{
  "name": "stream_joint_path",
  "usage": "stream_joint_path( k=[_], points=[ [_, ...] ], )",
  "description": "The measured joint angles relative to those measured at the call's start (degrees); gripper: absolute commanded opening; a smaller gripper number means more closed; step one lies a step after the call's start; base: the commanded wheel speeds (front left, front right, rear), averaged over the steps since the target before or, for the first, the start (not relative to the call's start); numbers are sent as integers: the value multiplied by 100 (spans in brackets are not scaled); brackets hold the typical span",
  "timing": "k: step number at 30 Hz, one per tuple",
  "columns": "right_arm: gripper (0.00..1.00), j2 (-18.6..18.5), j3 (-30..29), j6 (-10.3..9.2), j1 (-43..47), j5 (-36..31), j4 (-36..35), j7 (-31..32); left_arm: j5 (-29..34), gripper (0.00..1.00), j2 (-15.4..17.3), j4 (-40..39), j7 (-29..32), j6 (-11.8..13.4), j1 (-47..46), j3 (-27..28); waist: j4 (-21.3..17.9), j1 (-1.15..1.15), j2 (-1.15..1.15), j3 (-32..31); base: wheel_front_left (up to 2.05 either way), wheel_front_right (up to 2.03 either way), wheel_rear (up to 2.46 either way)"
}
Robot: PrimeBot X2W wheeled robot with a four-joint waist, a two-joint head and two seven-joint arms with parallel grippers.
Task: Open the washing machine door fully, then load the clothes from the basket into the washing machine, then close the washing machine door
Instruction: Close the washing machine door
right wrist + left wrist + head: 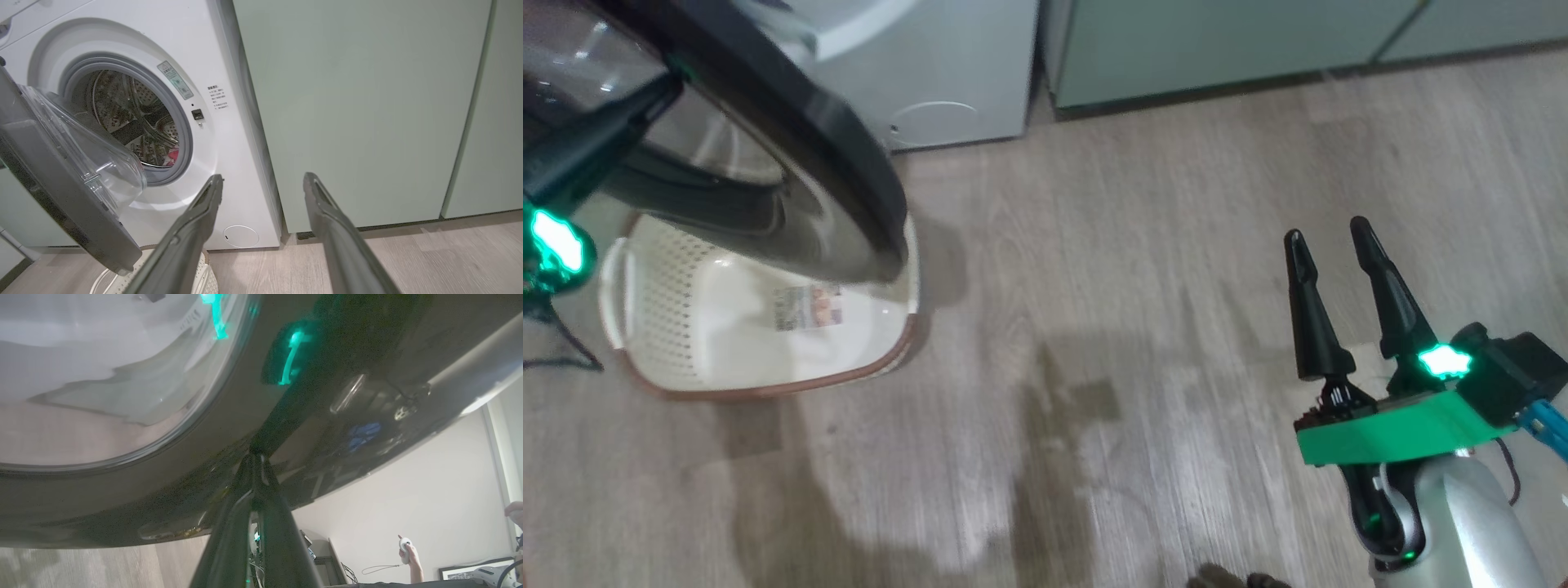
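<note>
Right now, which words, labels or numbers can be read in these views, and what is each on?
Nothing reads clearly.
Slanted sticker on the washing machine front: too small.
Printed lines on the same front: too small.
Label sticker on the basket base: blurred.

Washing machine door (849, 163) stands open, glossy black rim slanting from top left down toward centre-left, glass inside it. Left gripper (663, 88) at far left, fingers pressed together, tip against door. Basket (768, 389) on floor (1143, 269) under door, its far side hidden by rim; label sticker (807, 307) shows on base. White washing machine (964, 65) behind, round service flap (934, 124) low on front. Pale green cabinets (1217, 41) to right. Right gripper (1327, 233) lower right, fingers spread apart above floor.
</note>
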Motion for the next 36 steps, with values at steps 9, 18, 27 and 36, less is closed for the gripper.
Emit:
stream_joint_path(
  k=[9,18,27,36],
  points=[
    [100,1,141,0,-90,137,134,-107,-15,0,-75,560,-293,143,-836,41,-496,0,0,304,0,0,0],
    [100,2,250,0,-309,296,176,-133,226,0,-156,1380,-923,129,-1737,144,-823,1,0,547,0,0,0],
    [100,2,289,0,-308,335,218,-133,428,0,-200,1954,-1026,-274,-1971,120,-788,0,0,413,0,0,0],
    [100,1,198,0,-269,200,304,-133,-43,19,-708,1466,-934,-768,-403,568,-314,0,0,56,0,0,0]
  ],
)
